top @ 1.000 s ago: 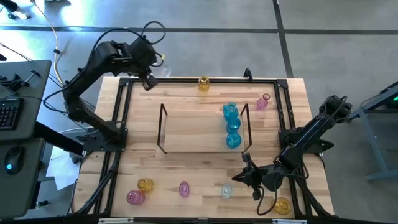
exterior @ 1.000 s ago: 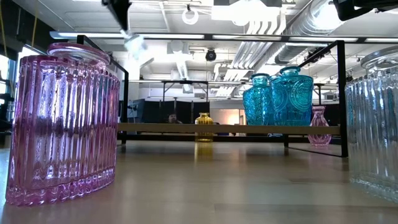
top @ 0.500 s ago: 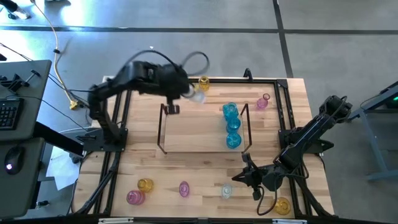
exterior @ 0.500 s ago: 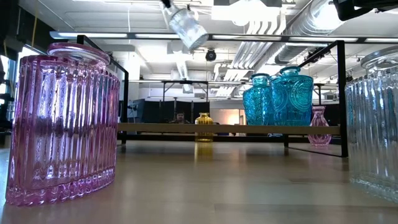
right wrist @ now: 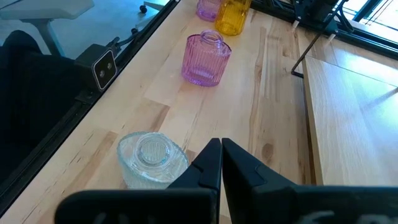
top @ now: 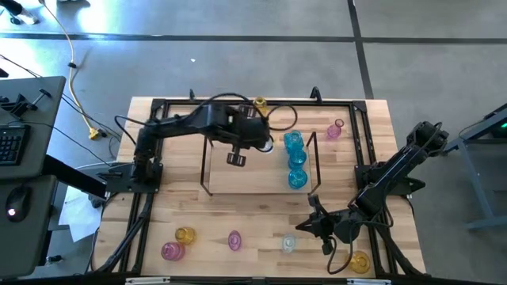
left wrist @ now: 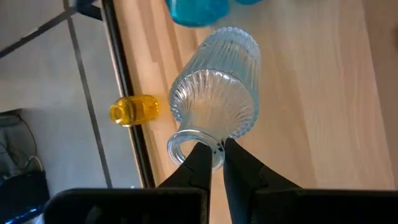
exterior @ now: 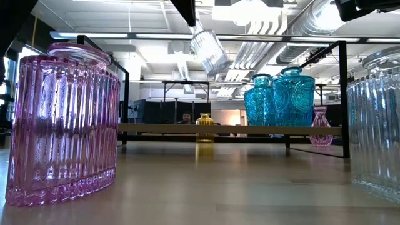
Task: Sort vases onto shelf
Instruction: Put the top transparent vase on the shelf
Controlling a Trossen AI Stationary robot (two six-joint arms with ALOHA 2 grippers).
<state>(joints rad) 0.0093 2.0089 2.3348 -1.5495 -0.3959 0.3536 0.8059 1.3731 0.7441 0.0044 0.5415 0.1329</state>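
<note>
My left gripper (top: 261, 142) is shut on a clear ribbed vase (left wrist: 217, 93) in the air over the far part of the shelf (top: 249, 170). Next to it, three cyan vases (top: 295, 158) stand in a row at the shelf's right end. In the low view the clear vase (exterior: 209, 51) hangs tilted, high above the board. My right gripper (right wrist: 221, 155) is shut near the table's front right. It is close beside another clear vase (right wrist: 152, 157), with nothing between its fingers. My left gripper pinches the wall of the clear vase's mouth rim (left wrist: 216, 149) between its two fingers. One finger (left wrist: 198, 163) seems to reach into the opening and the other lies outside the neck. The fingers slant down from above. The vase hangs lifted clear and tilted, its base away from the gripper.
An amber vase (top: 259, 105) stands at the table's far edge and a pink vase (top: 335, 131) at the far right. Along the near edge stand an amber vase (top: 185, 235), two pink vases (top: 172, 252) (top: 234, 240) and another amber vase (top: 359, 261). Black frame rails (top: 150, 158) border the table.
My left gripper has swung from the table's far left corner toward the right, over the shelf, sinking a little and rolling. The clear vase has gone with it. It now hangs tilted beside the cyan vases.
</note>
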